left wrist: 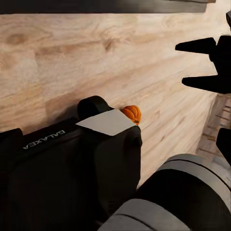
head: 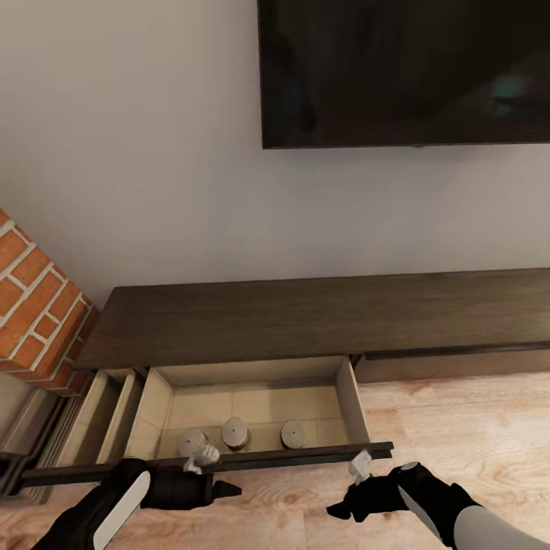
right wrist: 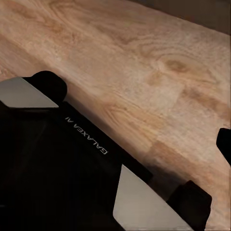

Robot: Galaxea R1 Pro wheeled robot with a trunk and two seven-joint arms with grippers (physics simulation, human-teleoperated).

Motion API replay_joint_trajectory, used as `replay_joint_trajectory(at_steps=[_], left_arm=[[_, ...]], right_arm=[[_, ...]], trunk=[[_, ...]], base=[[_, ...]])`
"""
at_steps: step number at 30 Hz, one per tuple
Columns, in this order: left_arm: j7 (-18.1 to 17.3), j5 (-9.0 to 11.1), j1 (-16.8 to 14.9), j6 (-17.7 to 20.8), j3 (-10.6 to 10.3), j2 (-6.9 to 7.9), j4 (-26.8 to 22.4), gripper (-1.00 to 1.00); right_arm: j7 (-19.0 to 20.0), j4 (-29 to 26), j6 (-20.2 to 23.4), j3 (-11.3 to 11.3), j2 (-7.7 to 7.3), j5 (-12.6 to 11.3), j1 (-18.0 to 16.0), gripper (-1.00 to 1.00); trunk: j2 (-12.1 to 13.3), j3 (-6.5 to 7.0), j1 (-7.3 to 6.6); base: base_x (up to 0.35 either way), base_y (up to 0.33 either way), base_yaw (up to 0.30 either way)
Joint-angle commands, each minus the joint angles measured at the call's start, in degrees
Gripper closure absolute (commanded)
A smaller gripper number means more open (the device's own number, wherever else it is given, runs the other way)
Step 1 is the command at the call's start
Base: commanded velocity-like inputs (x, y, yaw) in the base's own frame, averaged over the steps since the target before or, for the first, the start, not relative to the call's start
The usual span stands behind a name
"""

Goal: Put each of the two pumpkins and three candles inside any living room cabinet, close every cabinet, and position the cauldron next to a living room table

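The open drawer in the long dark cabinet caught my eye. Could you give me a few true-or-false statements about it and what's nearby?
1. The drawer of the cabinet stands pulled open. True.
2. Three candles lie in it. True.
3. A pumpkin sits in the drawer with them. False: a pumpkin lies on the wooden floor, seen from the left wrist.
4. The left gripper holds a candle. False: it hangs over the floor holding nothing visible.
5. A dark screen hangs on the wall above the cabinet. True.
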Motion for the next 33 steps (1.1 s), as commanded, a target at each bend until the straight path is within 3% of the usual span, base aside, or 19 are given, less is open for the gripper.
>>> replay_joint_trajectory(at_steps=[1,5,7,9,11,15,18,19,22,23,26,28,33], left_arm=[[0.1,0.0,0.0,-0.1,-0.9,-0.57,2.5,-1.0],[0.2,-0.2,0.0,-0.6,-2.8,-1.55,7.7,-1.0],[0.3,-0.3,-0.1,-2.2,-3.5,-1.69,9.6,-1.0],[0.3,-0.3,-0.1,-6.3,-4.7,-1.9,13.0,-1.0],[0.4,-0.4,-0.1,-12.0,-6.2,-3.26,17.2,-1.0],[2.6,-0.8,-0.1,-16.4,-6.8,-5.67,22.3,-1.0],[8.2,-1.2,-0.1,-19.3,-6.9,-6.68,23.8,-1.0],[11.8,-1.3,-0.1,-21.1,-6.9,-7.14,24.2,-1.0],[20.7,-1.3,-0.1,-25.7,-6.9,-8.97,25.6,-1.0],[21.9,-1.3,-0.1,-26.4,-6.9,-9.34,25.9,-1.0],[29.8,-1.4,-0.1,-34.9,-6.9,-12.54,29.4,-1.0],[34.0,-1.6,-0.1,-39.2,-7.2,-14.17,30.8,-1.0],[38.9,-1.7,-0.1,-44.1,-8.2,-15.26,31.6,-1.0]], right_arm=[[-0.1,0.6,-0.3,0.0,0.51,1.4,0.9,-1.0],[-0.6,1.9,-1.4,0.0,1.19,2.6,2.3,-1.0],[-2.1,2.7,-2.4,0.0,1.28,2.7,2.5,-1.0],[-5.5,4.2,-6.4,0.0,1.8,2.7,2.8,-1.0],[-10.2,7.2,-11.7,0.0,3.85,2.7,3.2,-1.0],[-15.1,10.9,-14.9,0.0,6.31,3.0,3.4,-1.0],[-16.5,11.8,-18.0,0.0,6.83,2.9,3.5,-1.0],[-17.5,12.0,-19.6,0.0,7.08,2.9,3.7,-1.0],[-23.7,12.2,-24.3,0.0,8.37,2.8,5.0,-1.0],[-24.8,12.2,-25.0,0.0,8.6,2.8,5.2,-1.0],[-32.6,12.3,-28.9,0.0,10.81,2.9,6.4,-1.0],[-35.2,12.3,-29.7,0.0,12.69,2.9,6.6,-1.0],[-39.9,12.2,-30.4,0.0,14.47,3.0,6.6,-1.0]], trunk=[[0.0,0.0,0.0],[0.0,0.0,0.0],[0.0,0.0,0.0],[0.0,0.0,0.0],[0.0,0.0,0.0],[0.0,0.0,0.0],[0.0,0.0,0.0],[0.0,0.0,0.0],[0.0,0.0,0.0],[0.0,0.0,0.0],[0.0,0.0,0.0],[0.0,0.0,0.0],[0.0,0.0,0.0]], base=[[0.0,0.0,0.0],[0.0,0.0,0.0],[0.0,0.0,0.0],[0.0,0.0,0.0],[0.0,0.0,0.0],[0.0,0.0,0.0],[0.0,0.0,0.0],[0.0,0.0,0.0],[0.0,0.0,0.0],[0.0,0.0,0.0],[0.0,0.0,0.0],[0.0,0.0,0.0],[0.0,0.0,0.0]])
